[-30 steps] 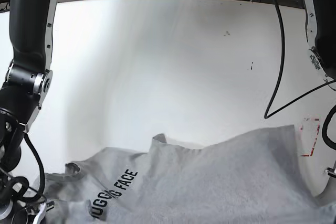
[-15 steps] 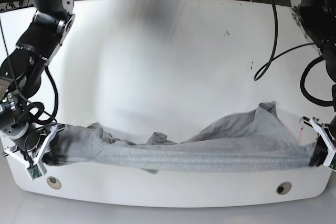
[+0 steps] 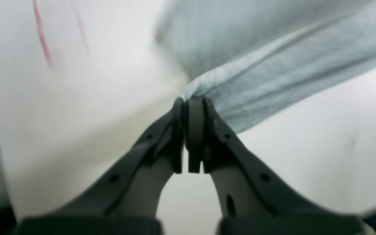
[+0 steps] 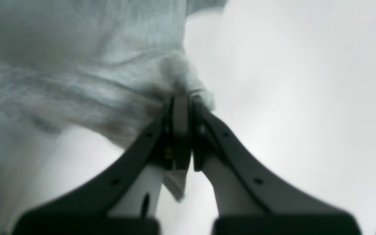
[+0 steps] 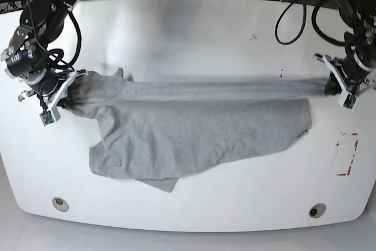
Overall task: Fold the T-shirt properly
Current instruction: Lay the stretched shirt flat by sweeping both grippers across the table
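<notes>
The heather-grey T-shirt is stretched taut across the middle of the white table, its upper edge pulled into a straight line between both arms and the rest lying towards the front. No lettering shows. My left gripper is shut on the shirt's right end; in the left wrist view its jaws pinch the bunched hem. My right gripper is shut on the left end; in the right wrist view the cloth bunches at its tips.
A red-marked rectangle is on the table at the right front. Two round holes sit near the front edge. Black cables hang at the back right.
Both grippers have carried the shirt from the table's front edge towards the middle and kept it taut. More of the shirt now lies spread flat.
</notes>
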